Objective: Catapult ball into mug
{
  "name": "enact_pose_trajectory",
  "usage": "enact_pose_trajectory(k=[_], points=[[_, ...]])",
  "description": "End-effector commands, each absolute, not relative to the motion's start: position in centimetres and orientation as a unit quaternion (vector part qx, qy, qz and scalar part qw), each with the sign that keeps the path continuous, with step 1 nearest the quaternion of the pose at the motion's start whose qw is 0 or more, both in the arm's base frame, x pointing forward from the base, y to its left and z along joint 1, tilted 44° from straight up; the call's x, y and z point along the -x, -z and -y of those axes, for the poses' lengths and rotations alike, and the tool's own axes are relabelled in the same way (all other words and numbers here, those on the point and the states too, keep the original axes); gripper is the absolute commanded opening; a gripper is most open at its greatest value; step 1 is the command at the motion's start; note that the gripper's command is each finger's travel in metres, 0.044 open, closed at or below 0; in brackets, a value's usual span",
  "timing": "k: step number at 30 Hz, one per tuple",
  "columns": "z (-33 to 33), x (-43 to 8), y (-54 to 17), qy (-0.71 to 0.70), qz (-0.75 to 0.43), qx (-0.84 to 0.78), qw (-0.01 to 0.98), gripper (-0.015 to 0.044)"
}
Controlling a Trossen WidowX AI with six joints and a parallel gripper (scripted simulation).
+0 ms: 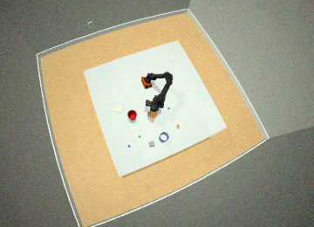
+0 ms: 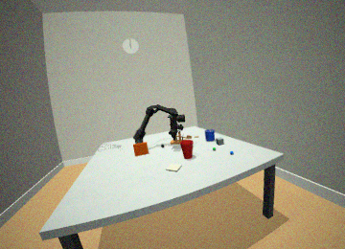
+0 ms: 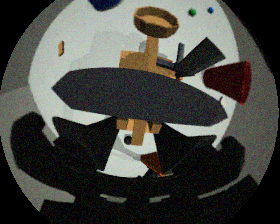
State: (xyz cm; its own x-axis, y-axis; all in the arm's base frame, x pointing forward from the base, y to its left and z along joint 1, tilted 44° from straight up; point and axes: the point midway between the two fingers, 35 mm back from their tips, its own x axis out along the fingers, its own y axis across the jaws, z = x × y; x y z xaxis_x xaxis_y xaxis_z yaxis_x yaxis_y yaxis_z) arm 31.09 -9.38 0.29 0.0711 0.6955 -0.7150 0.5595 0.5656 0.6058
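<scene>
Clenched w/ end effector (image 1: 153, 108) (image 2: 173, 137) (image 3: 138, 117) on wooden catapult (image 1: 151, 113) (image 2: 176, 142) (image 3: 151, 50), tan, boxy frame, round shallow cup at arm's tip. Can't tell which small ball is the task's: seen green ball (image 1: 139, 136) (image 2: 214, 149) (image 3: 192, 12) & blue ball (image 1: 128, 146) (image 2: 232, 153) (image 3: 210, 10), both on counter (image 1: 105, 80) (image 2: 120, 184) (image 3: 45, 70). Also upright there: blue mug (image 1: 160, 138) (image 2: 210, 135) (image 3: 104, 4), near gray block (image 1: 152, 144) (image 2: 219, 141); tapered red cup (image 1: 132, 115) (image 2: 187, 149) (image 3: 227, 82), glossy. Under all, smooth pale top, dk sq. legs; tan speckled flr, gray walls, wht baseboard, rnd clock (image 2: 130, 46).
</scene>
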Motion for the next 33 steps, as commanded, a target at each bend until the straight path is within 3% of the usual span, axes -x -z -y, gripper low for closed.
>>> enact_pose_trajectory(k=[1, 19, 33], points=[[10.3, -31.2, -0.3, -0.017, -0.675, -0.493, 0.548, 0.0000], [10.7, -32.3, 0.2, 0.179, -0.650, -0.633, 0.380, 0.0000], [9.7, -32.9, 1.1, 0.181, -0.649, -0.634, 0.379, 0.0000]])
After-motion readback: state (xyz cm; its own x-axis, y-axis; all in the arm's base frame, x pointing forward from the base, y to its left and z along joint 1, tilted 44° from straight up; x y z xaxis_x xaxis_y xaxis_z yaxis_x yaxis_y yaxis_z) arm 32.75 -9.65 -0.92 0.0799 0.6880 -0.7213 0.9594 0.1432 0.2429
